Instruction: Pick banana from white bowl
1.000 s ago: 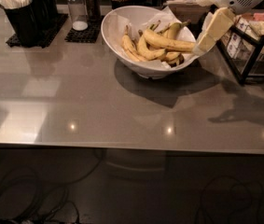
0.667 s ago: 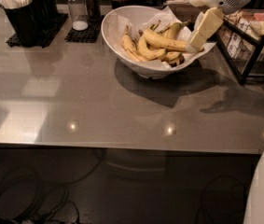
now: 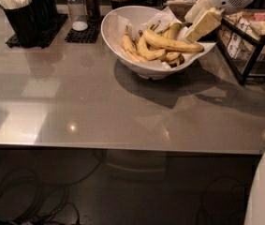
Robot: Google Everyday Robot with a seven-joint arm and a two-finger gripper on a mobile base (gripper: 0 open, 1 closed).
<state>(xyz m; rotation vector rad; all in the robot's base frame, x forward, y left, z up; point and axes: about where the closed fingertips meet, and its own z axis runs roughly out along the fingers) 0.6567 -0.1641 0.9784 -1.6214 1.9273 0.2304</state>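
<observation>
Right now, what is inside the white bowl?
The bowl holds a paper lining and several bananas, the long banana on top. The gripper hangs at its right rim, by that banana's end. The pile hides the bowl's bottom.

Grey table (image 3: 99, 111) with white bowl (image 3: 115, 37), fingers (image 3: 206, 25) above

A glossy grey tabletop (image 3: 99, 102) is stretching across before me, catching small light spots (image 3: 72, 126) along its near edge; cables (image 3: 29, 205) are lying on the dark floor (image 3: 136, 196) below. My gripper (image 3: 188, 31) is hanging far right.
</observation>
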